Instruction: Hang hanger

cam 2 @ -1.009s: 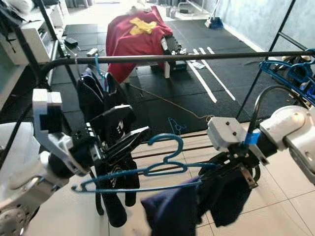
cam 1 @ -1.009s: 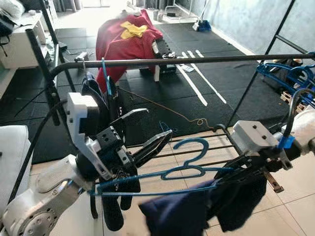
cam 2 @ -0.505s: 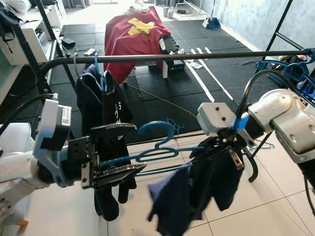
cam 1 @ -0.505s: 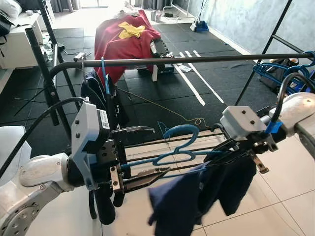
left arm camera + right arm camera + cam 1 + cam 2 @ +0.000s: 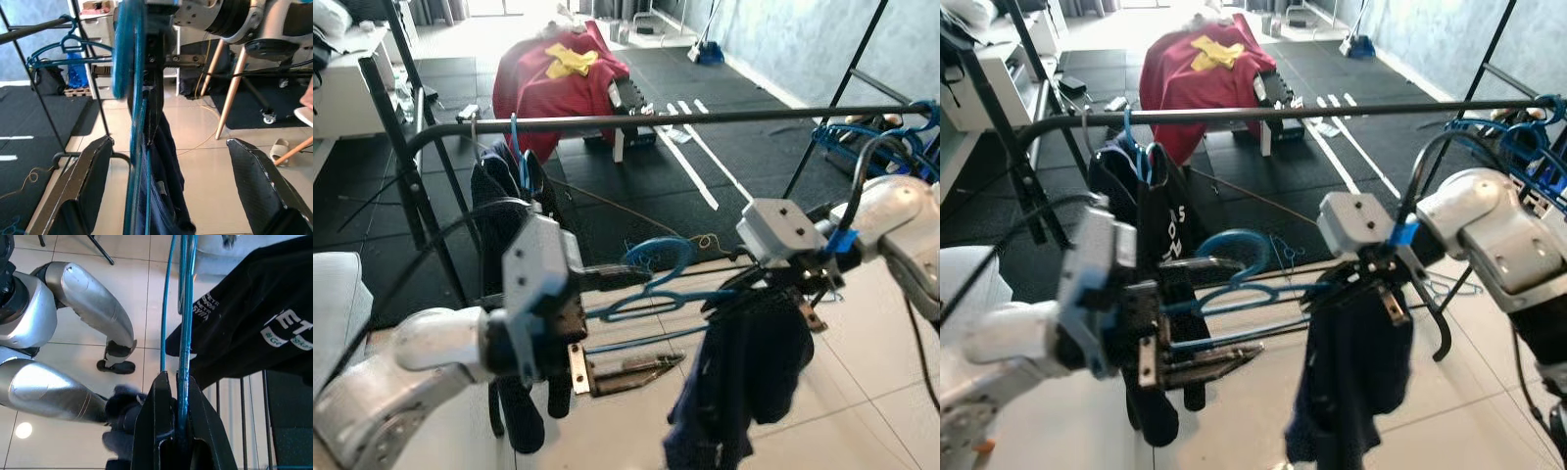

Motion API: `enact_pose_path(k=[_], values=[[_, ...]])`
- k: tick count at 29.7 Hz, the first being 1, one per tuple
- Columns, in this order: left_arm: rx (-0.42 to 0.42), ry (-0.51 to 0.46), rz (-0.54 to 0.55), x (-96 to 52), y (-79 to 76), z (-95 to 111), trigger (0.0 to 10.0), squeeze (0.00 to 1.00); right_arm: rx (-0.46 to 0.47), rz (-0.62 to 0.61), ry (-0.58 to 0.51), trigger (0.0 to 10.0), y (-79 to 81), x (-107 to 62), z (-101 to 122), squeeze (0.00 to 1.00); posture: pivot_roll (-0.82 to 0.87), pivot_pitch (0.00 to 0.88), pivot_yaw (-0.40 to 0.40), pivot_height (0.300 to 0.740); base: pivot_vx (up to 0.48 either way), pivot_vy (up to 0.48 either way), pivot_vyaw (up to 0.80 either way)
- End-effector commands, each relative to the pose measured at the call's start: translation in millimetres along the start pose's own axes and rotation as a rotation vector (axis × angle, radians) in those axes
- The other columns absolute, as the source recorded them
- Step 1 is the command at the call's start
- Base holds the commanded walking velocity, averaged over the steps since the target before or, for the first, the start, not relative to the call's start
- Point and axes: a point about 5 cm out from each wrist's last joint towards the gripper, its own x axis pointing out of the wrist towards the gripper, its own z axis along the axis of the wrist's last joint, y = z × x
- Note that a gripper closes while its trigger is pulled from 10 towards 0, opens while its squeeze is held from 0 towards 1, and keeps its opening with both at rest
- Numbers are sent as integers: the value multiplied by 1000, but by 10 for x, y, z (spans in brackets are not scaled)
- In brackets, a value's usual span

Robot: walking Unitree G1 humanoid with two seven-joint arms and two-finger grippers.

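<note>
While the right tool point(image 5: 178, 431) stayed clamped on the blue hanger point(image 5: 651, 284) below the rail point(image 5: 656, 120), the left tool point(image 5: 626, 323) gaped apart around its other end.

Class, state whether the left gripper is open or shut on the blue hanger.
Open: left gripper fingers stand apart either side of the blue hanger.
</note>
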Motion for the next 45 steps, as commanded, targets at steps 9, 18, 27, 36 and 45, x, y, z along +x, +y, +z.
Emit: enact_pose_path(k=[9, 18, 27, 36, 45], values=[[5, 79, -3, 99, 8, -114, 0, 0, -66, 35, -48, 10000, -47, 60, 150, 0, -121, 82, -35, 740, 0, 0, 0], [121, 237, 51, -5, 116, -172, 0, 0, -61, 34, -40, 10000, -25, 25, 146, 0, -124, 89, -34, 740, 0, 0, 0], [175, 303, 88, -66, 189, -180, 0, 0, -64, 33, -35, 10000, -32, 21, 152, 0, -124, 93, -30, 740, 0, 0, 0], [179, 297, 96, -56, 199, -177, 0, 0, -74, 19, -48, 10000, -55, 15, 167, 0, -124, 94, -30, 740, 0, 0, 0], [103, 128, 102, 11, 168, -78, 0, 0, -80, -26, -85, 10000, -132, 8, 188, 1000, -135, 96, -27, 740, 0, 0, 0]])
